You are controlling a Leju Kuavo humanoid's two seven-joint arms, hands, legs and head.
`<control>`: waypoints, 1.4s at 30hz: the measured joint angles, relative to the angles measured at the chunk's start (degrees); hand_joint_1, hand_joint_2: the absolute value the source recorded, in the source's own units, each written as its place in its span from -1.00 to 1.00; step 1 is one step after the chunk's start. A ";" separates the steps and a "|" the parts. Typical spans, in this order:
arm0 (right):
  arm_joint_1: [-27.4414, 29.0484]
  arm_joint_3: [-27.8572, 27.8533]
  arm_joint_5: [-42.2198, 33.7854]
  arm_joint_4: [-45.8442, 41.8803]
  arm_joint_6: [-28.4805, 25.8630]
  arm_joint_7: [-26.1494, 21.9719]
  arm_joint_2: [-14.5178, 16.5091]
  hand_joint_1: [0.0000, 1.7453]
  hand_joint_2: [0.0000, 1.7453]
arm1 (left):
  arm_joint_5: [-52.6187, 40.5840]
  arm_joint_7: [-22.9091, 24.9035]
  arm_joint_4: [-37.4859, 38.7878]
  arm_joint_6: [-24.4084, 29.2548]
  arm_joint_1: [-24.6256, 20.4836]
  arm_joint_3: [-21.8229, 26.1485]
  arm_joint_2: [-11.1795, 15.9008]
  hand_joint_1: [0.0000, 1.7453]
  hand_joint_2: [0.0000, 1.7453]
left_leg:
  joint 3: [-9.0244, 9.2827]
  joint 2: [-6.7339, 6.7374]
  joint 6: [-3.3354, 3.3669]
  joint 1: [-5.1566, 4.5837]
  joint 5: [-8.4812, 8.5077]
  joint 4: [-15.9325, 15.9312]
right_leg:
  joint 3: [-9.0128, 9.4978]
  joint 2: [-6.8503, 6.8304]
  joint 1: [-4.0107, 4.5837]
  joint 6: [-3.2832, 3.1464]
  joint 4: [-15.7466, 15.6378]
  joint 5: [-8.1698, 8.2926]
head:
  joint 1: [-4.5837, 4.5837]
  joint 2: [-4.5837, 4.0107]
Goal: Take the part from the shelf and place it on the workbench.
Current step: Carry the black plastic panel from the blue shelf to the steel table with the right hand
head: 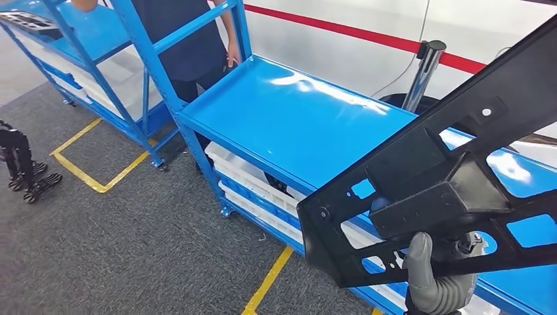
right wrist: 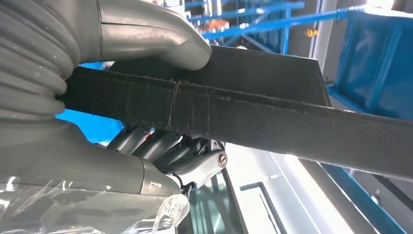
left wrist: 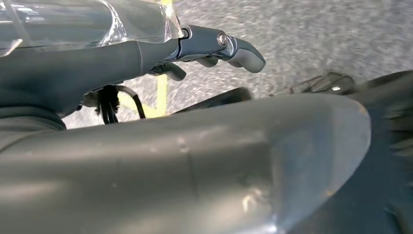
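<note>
Part (head: 453, 177) off the shelf and up in the air, gripped by the right hand (head: 437, 279) near its lower edge, hanging over the near rim of the blue counter (head: 295, 118). Pickup done, by the look of it; set-down on the counter not yet made, nothing of the part touching the top. In the right wrist view, thick grey thumb (right wrist: 156, 39) on one face of a flat black bar (right wrist: 272, 122), darker fingers (right wrist: 160, 146) wrapped on the other: clamped on the part.

Part: matte black, rigid, an open frame of flat struts with cut-outs, a boxy raised block mid-body, small holes. Bar edge rough and fibrous. Counter: glossy painted blue metal with a raised lip, white trays (head: 243, 177) below.

Left hand (left wrist: 214, 46) low over grey speckled carpet (left wrist: 311, 39), fingers loosely curled, holding nothing.
</note>
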 joint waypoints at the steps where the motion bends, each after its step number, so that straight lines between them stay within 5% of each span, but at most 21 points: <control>1: -0.04 0.00 -0.02 0.01 -0.01 0.08 0.02 1.00 1.00 | 0.07 0.30 0.00 0.13 0.06 -0.01 0.01 -1.00 -1.00 | 0.30 0.20 0.02 0.10 1.05 -1.04 | 0.17 -0.76 0.00 0.07 0.00 -0.16 | 0.00 0.00; 4: -0.19 -0.24 -0.33 0.01 -0.28 0.66 0.03 1.00 1.00 | 0.18 0.36 0.00 0.89 0.06 -0.02 0.02 -1.00 -1.00 | 6.42 3.25 0.86 -0.28 6.72 -13.29 | 1.11 -2.86 0.13 0.55 -0.09 -0.75 | 0.02 0.00; 6: -0.23 -0.71 -0.76 -0.04 -0.50 1.07 -0.02 1.00 1.00 | 0.16 0.15 0.00 1.44 -0.09 -0.02 -0.03 -1.00 -1.00 | 8.49 5.25 1.49 -0.92 7.93 -17.65 | 1.64 -3.95 0.22 1.08 -0.25 -1.10 | 0.03 0.00; 9: -0.44 -1.43 -1.42 -0.09 -0.50 1.48 -0.09 1.00 1.00 | 0.28 0.10 0.00 1.79 0.05 -0.02 -0.11 -1.00 -1.00 | 8.49 3.61 2.07 -1.07 8.06 -18.30 | 2.43 -5.23 0.18 2.06 -0.73 -1.52 | 0.07 0.00; 11: -0.68 -1.83 -1.81 -0.13 -0.24 1.71 -0.16 1.00 1.00 | 0.50 0.20 0.01 1.86 0.19 -0.03 -0.10 -1.00 -1.00 | 9.18 2.12 2.72 -0.65 8.55 -19.17 | 1.85 -2.82 0.12 2.36 1.73 -3.40 | 0.23 -0.01; 13: -0.80 -2.11 -2.39 -0.16 0.11 1.81 -0.21 1.00 1.00 | 0.65 0.39 0.02 1.88 0.01 -0.03 -0.11 -1.00 -1.00 | 9.53 0.61 3.19 -0.48 8.76 -19.53 | -1.58 0.87 0.18 2.23 9.09 -6.91 | 0.43 -0.01; 15: -0.76 -2.31 -3.04 -0.16 0.46 1.75 -0.22 1.00 1.00 | 0.74 0.75 0.02 1.85 -0.15 -0.02 -0.15 -1.00 -1.00 | 9.65 -1.23 3.40 -0.61 8.69 -19.49 | -5.45 2.17 0.43 2.14 15.51 -8.56 | 0.49 0.00; 17: -0.75 -2.49 -3.48 -0.16 0.71 1.67 -0.23 1.00 1.00 | 0.81 1.16 0.02 1.81 -0.03 -0.02 -0.16 -1.00 -1.00 | 9.95 -3.18 3.43 -0.71 8.55 -19.38 | -5.90 2.58 0.65 1.98 13.97 -5.89 | 0.50 0.00; 20: -0.80 -2.77 -3.69 -0.16 0.84 1.55 -0.25 1.00 1.00 | 0.85 1.58 0.02 1.75 0.02 -0.02 -0.14 -1.00 -1.00 | 10.16 -5.96 2.92 -0.80 8.07 -18.90 | -1.65 5.70 0.40 1.71 2.24 0.58 | 0.52 0.00; 22: -0.87 -2.82 -3.69 -0.16 0.95 1.50 -0.26 1.00 1.00 | 0.85 1.88 0.02 1.65 -0.01 -0.02 -0.11 -1.00 -1.00 | 9.77 -7.15 2.41 -0.82 7.93 -18.67 | -0.76 6.65 0.47 1.32 -0.19 1.14 | 0.56 0.00; 24: -0.96 -2.83 -3.66 -0.17 1.03 1.45 -0.25 1.00 1.00 | 0.85 2.02 0.03 1.58 0.20 -0.03 -0.02 -1.00 -1.00 | 9.40 -7.78 2.00 -0.63 7.91 -18.54 | -0.68 5.20 0.66 0.68 -0.31 1.30 | 0.56 0.00; 26: -1.00 -2.83 -3.62 -0.19 1.04 1.42 -0.23 1.00 1.00 | 0.86 1.92 0.04 1.52 0.38 -0.04 0.05 -1.00 -1.00 | 8.23 -5.13 1.45 -0.69 6.55 -16.22 | -0.43 3.76 0.59 -0.02 -0.45 1.27 | 0.46 0.00; 28: -0.98 -2.82 -3.61 -0.21 1.06 1.40 -0.22 1.00 1.00 | 0.87 1.67 0.04 1.42 0.24 -0.04 0.06 -1.00 -1.00 | 5.07 -1.33 0.77 -0.61 3.46 -9.84 | -0.22 2.45 0.64 -0.51 -0.51 1.09 | 0.37 0.00; 30: -0.94 -2.80 -3.61 -0.21 1.08 1.40 -0.21 1.00 1.00 | 0.87 1.38 0.04 1.32 0.06 -0.04 0.06 -1.00 -1.00 | 0.83 -0.17 0.29 -0.15 0.50 -1.84 | -0.16 0.95 0.76 -0.68 -0.51 0.88 | 0.38 0.00; 32: -0.94 -2.74 -3.60 -0.19 1.14 1.34 -0.16 1.00 1.00 | 0.91 1.13 0.04 1.18 0.09 -0.04 0.08 -1.00 -1.00 | -0.54 0.11 0.17 0.08 0.68 0.17 | 0.00 -0.68 0.79 -0.64 -0.51 0.61 | 0.39 0.00; 34: -0.99 -2.69 -3.56 -0.16 1.21 1.16 -0.10 1.00 1.00 | 1.01 0.90 0.04 0.97 0.14 -0.04 0.15 -1.00 -1.00 | 3.19 1.19 0.54 -0.03 4.40 -7.30 | 0.43 -2.23 0.83 -0.43 -0.51 0.27 | 0.39 0.00; 36: -1.04 -2.66 -3.43 -0.13 1.28 0.96 -0.06 1.00 1.00 | 1.10 0.64 0.04 0.77 0.00 -0.04 0.31 -1.00 -1.00 | 7.59 3.99 1.27 -0.69 7.25 -15.69 | 1.08 -3.57 0.99 0.05 -0.56 -0.20 | 0.41 0.00; 38: -1.11 -2.60 -3.22 -0.06 1.38 0.84 0.00 1.00 1.00 | 1.11 0.42 0.04 0.58 -0.13 -0.04 0.48 -1.00 -1.00 | 8.85 5.17 1.84 -1.35 7.65 -18.39 | 1.59 -4.72 1.01 0.65 -0.70 -0.59 | 0.43 0.00; 40: -1.19 -2.50 -3.05 0.01 1.46 0.77 0.13 1.00 1.00 | 1.01 0.33 0.04 0.46 -0.03 -0.04 0.62 -1.00 -1.00 | 9.02 3.76 2.34 -1.29 7.83 -18.79 | 2.07 -5.49 0.85 1.26 -0.98 -0.89 | 0.43 0.00; 42: -1.25 -2.41 -2.85 0.04 1.52 0.70 0.24 1.00 1.00 | 0.85 0.30 0.05 0.46 0.16 -0.05 0.81 -1.00 -1.00 | 9.83 2.28 2.95 -0.87 8.27 -19.58 | 1.76 -2.68 0.74 1.68 0.77 -2.37 | 0.46 -0.01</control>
